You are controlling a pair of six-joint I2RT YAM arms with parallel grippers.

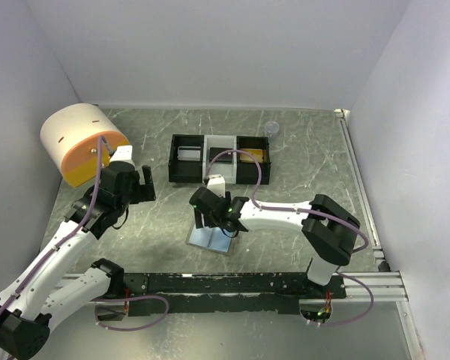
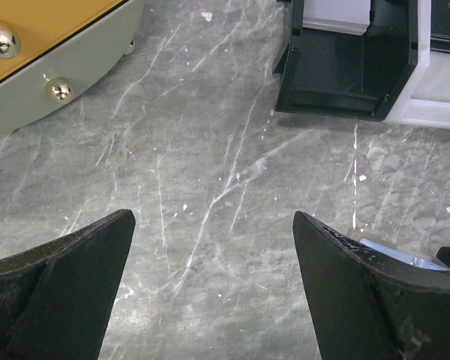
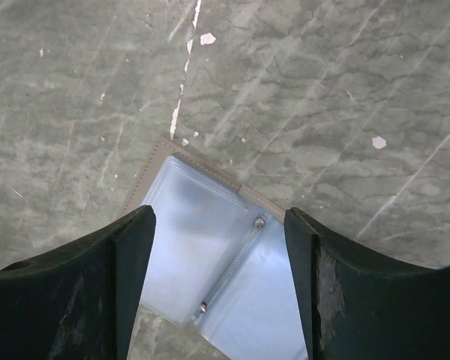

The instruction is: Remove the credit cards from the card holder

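The card holder (image 1: 210, 241) lies spread open and flat on the worktop (image 1: 307, 150), about midway between its left and right edges and toward the near edge, a little in front of the black-and-white tray (image 1: 221, 158). The right gripper (image 1: 216, 215) hangs directly over it with its jaws wide apart and nothing between them. In the right wrist view the holder (image 3: 187, 247) shows in the gap of the gripper (image 3: 219, 225), its spine running slantwise between the two fingers (image 3: 97, 285); whether the fingertips touch it I cannot tell. Both leaves face up: pale blue, glossy clear sleeves with a narrow grey stitched border showing at the far corner, and two small metal rivets along the fold. The left gripper (image 1: 135, 184) is well off to the left, nearer the orange-and-cream drum (image 1: 81, 142) at the far left corner, jaws also spread wide and holding nothing. In its wrist view (image 2: 214, 225), one corner of the holder (image 2: 401, 255) peeks past the right finger.
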